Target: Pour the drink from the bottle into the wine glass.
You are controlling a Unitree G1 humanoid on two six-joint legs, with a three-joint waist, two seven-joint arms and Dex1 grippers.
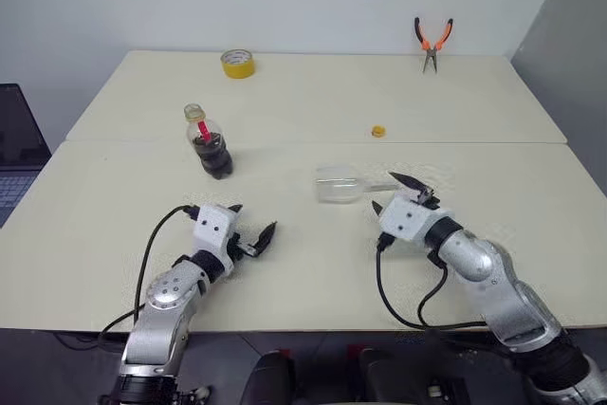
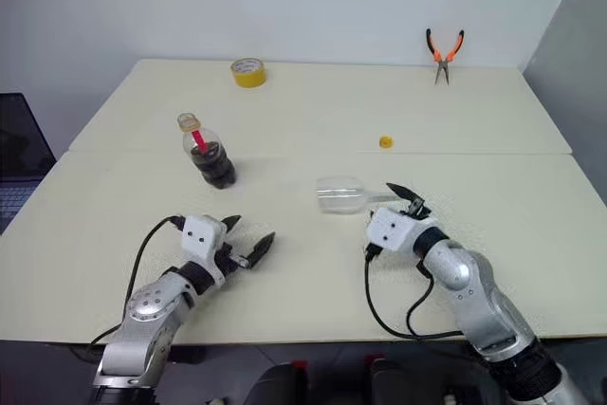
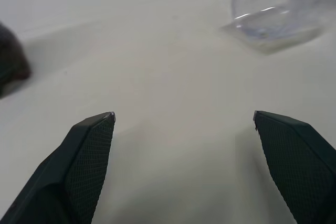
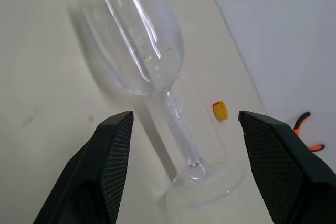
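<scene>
The bottle [image 1: 210, 142] stands upright left of the table's middle, with dark drink [image 1: 216, 160] in its lower half and a red label at the neck. The clear wine glass [image 1: 340, 185] lies on its side at mid-table, bowl toward the bottle, stem [image 4: 176, 124] running toward my right gripper [image 1: 384, 191]. That gripper is open, its fingers either side of the glass's foot [image 4: 207, 188] with gaps showing. My left gripper [image 1: 254, 222] is open and empty, low over the table in front of the bottle, well short of it.
A small yellow cap [image 1: 378, 130] lies behind the glass. A yellow tape roll [image 1: 237, 63] and orange-handled pliers [image 1: 432, 43] sit near the far edge. A seam [image 1: 474, 143] crosses the cream table. A dark laptop [image 1: 17, 139] stands off the left side.
</scene>
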